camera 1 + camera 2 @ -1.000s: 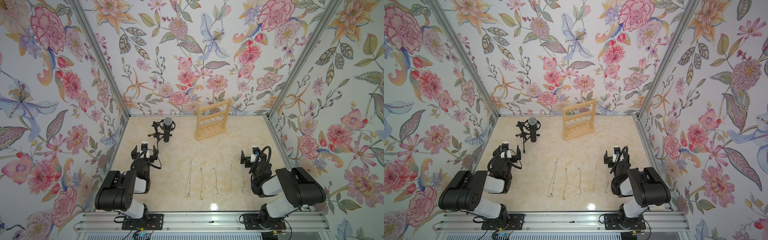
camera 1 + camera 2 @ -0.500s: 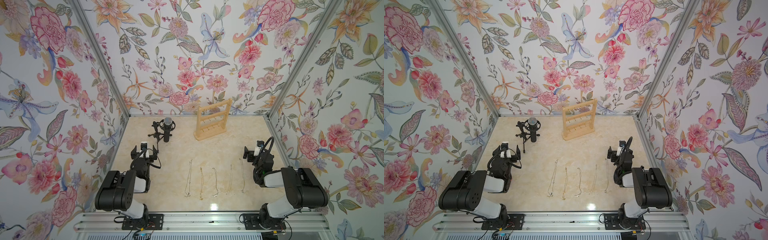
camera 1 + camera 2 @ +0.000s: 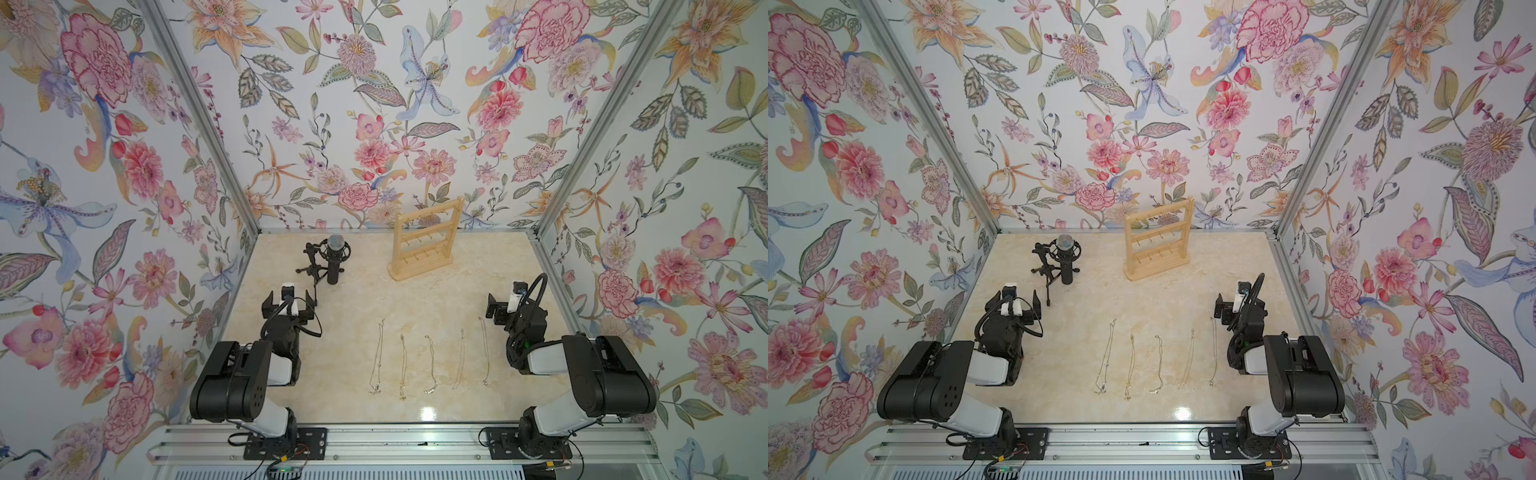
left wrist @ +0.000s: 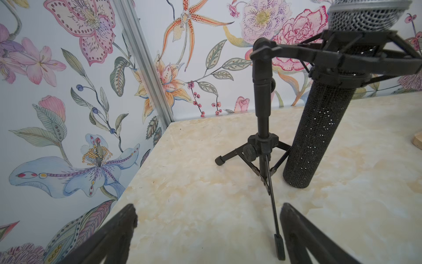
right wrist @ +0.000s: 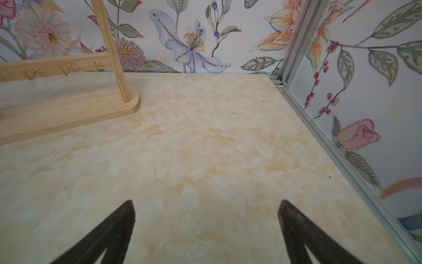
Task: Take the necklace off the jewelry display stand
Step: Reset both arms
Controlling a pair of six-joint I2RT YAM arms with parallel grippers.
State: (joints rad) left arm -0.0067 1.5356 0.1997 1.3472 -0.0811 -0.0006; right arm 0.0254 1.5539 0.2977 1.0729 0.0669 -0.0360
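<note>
At back of table (image 3: 374, 299): wooden stand (image 3: 426, 245), upright. Near front: five necklaces (image 3: 431, 365) flat in row, well apart from stand. Jaws of left gripper (image 4: 207, 205) spread wide, holding nothing. Jaws of right gripper (image 5: 206, 201) too.

The stand (image 3: 419, 267) is pale wood, the table (image 3: 415, 307) marbled cream, walls (image 3: 374, 104) floral.

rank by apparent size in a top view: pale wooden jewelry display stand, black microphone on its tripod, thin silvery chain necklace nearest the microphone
1. pale wooden jewelry display stand
2. black microphone on its tripod
3. thin silvery chain necklace, nearly as long as the stand looks tall but hair-thin
</note>
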